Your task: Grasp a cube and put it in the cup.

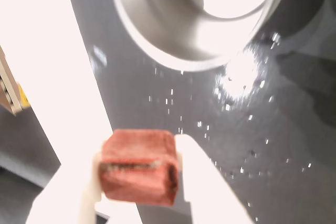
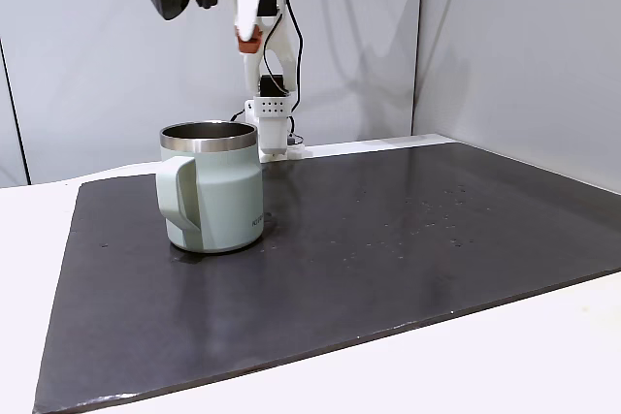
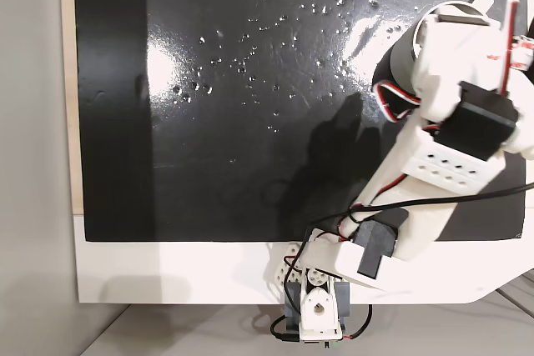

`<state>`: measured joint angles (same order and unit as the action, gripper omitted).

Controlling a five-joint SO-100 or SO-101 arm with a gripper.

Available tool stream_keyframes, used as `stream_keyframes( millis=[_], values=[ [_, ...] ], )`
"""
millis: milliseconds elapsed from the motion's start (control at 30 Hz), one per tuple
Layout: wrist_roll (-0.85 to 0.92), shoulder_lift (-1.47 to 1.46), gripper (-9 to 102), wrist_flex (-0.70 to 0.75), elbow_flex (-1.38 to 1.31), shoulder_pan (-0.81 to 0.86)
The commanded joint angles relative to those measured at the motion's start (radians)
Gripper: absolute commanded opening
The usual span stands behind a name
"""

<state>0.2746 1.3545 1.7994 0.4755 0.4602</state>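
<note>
Clamped between the two white fingers of the gripper (image 1: 137,182), the small brick-red cube with rounded edges (image 1: 139,166) is carried high above the dark mat (image 2: 388,249). In the wrist view the steel mouth of the pale mint-green mug (image 1: 173,35) lies farther off and slightly to the right of the cube. In a fixed view from the side the cube (image 2: 249,43) is seen well above the mug's rim (image 2: 208,137) and a little to its right, so the drop is judged to call for a short shift towards the opening.

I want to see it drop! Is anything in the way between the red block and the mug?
No. In a fixed view the cube, held in the gripper, hangs above the cup with bare air between.
</note>
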Motion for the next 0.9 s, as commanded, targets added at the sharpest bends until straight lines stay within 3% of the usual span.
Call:
stream_keyframes(
  millis=[0, 333, 767, 867],
  values=[
    [0.046, -0.014, 0, -0.008, -0.049, 0.074],
    [0.195, -0.221, 0, -0.005, -0.118, 0.137],
    [0.213, -0.282, 0, 0.000, -0.187, 0.092],
    [0.216, -0.282, 5, 0.000, -0.186, 0.092]
  ],
)
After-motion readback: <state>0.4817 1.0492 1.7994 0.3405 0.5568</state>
